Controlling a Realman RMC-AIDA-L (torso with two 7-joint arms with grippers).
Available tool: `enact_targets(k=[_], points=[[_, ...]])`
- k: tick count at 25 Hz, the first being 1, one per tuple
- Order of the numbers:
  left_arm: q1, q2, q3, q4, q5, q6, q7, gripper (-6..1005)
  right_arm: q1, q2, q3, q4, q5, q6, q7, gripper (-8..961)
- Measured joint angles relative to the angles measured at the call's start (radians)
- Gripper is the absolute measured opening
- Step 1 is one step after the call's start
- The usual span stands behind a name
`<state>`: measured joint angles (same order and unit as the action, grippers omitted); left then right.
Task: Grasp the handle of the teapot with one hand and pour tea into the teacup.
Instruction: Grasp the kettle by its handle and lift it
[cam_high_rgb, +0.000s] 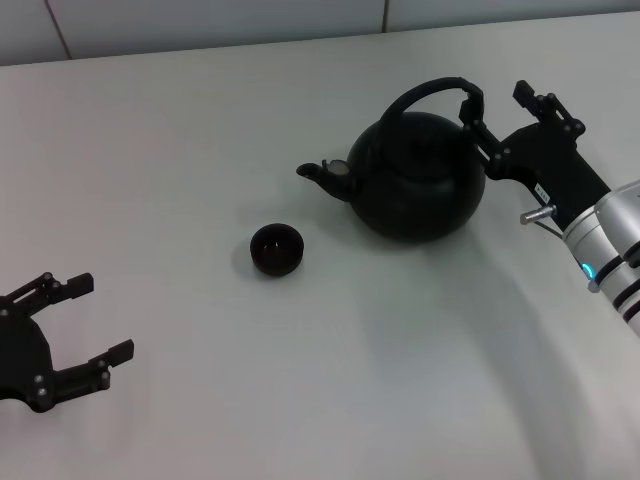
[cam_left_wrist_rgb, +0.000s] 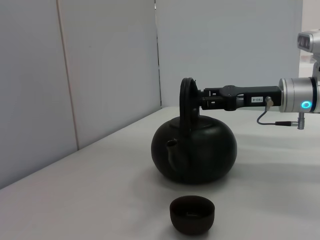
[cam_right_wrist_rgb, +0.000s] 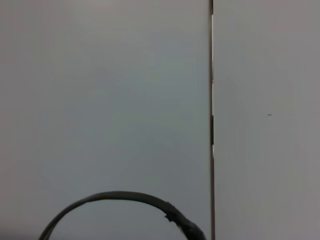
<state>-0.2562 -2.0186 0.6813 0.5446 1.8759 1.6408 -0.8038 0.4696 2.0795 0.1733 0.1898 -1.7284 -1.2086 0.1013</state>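
Observation:
The matte-black teapot (cam_high_rgb: 415, 178) stands upright on the white table, spout (cam_high_rgb: 318, 172) towards my left; it also shows in the left wrist view (cam_left_wrist_rgb: 195, 149). Its arched handle (cam_high_rgb: 428, 92) rises over the top and shows in the left wrist view (cam_left_wrist_rgb: 187, 100) and the right wrist view (cam_right_wrist_rgb: 115, 196). The small black teacup (cam_high_rgb: 276, 248) sits left of the spout, a little nearer to me (cam_left_wrist_rgb: 192, 214). My right gripper (cam_high_rgb: 497, 100) is open at the handle's upper right end, one fingertip (cam_high_rgb: 470, 104) against it. My left gripper (cam_high_rgb: 95, 318) is open and empty at the near left.
The table's far edge (cam_high_rgb: 300, 40) meets a grey panelled wall (cam_left_wrist_rgb: 100, 75) behind the teapot. The teacup and teapot stand between my two arms.

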Motion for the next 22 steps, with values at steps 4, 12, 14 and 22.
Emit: enact_targets(k=[4, 12, 14, 22], points=[[0.001, 0.000, -0.002, 0.000, 0.000, 0.001, 0.000, 863, 0.003, 0.000, -0.001, 0.000, -0.004, 0.000, 0.000, 649], [0.002, -0.002, -0.002, 0.002, 0.000, 0.002, -0.004, 862, 0.004, -0.001, -0.008, 0.001, -0.005, 0.000, 0.000, 329], [0.002, -0.002, -0.002, 0.002, 0.000, 0.002, -0.004, 862, 0.004, -0.001, -0.008, 0.001, -0.005, 0.000, 0.000, 285], [0.002, -0.002, -0.012, 0.002, 0.000, 0.005, -0.001, 862, 0.002, 0.000, -0.004, 0.003, -0.005, -0.013, 0.000, 108]])
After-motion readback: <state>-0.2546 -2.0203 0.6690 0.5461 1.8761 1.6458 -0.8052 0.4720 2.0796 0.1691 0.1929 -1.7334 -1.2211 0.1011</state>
